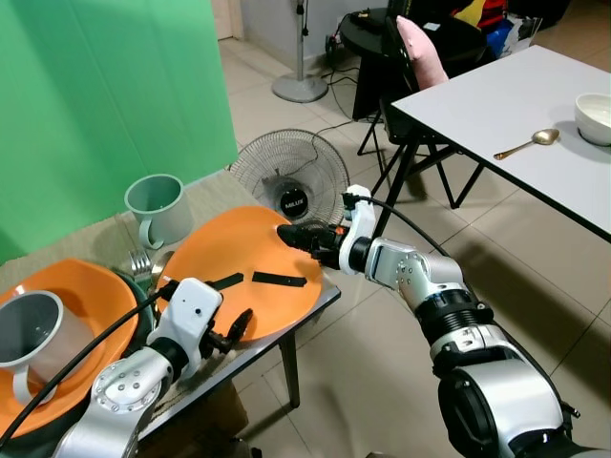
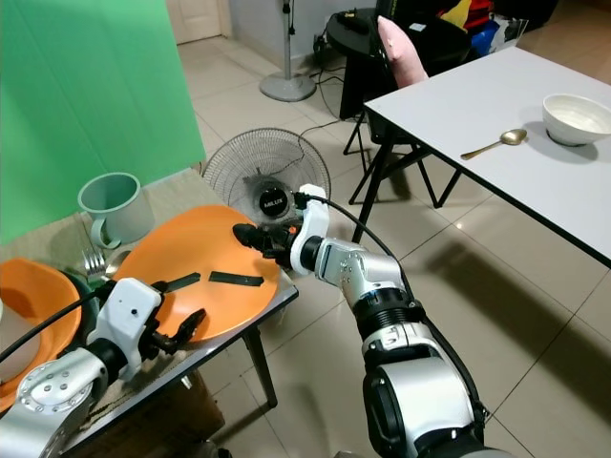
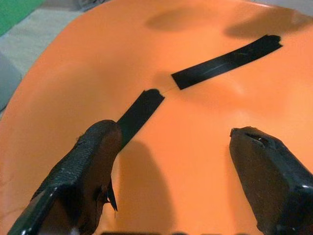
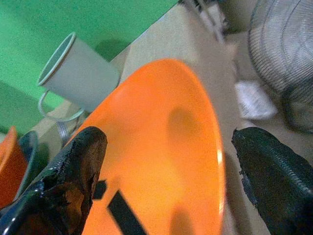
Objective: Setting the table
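Nearest you, your left gripper (image 3: 171, 186) hangs over the near side of the orange plate (image 1: 239, 258), its fingers (image 3: 83, 171) spread wide with nothing between them. Just ahead of them lie two black strips (image 3: 225, 61) stuck on the plate's face.

The plate itself sits at the right end of the low bench (image 1: 315, 303), its edge reaching toward the bench's corner. Your right gripper (image 1: 298, 236) comes in from the far right side of the plate, fingers (image 4: 73, 171) also held wide, straddling the plate's rim without closing on it.

To the left of the plate you have a second orange plate (image 1: 91, 296) with a grey cup (image 1: 29, 334) resting on it, and a fork and a spoon lie between the two plates. Behind those stands a pale green mug (image 1: 158, 205), upright, near the green screen (image 1: 105, 105).

Past the bench, a floor fan (image 1: 286, 176) stands on the tiles. Further off to the right is a white table (image 1: 516, 124) carrying a spoon (image 1: 530, 143) and a white bowl (image 1: 594, 118), well apart from your grippers.
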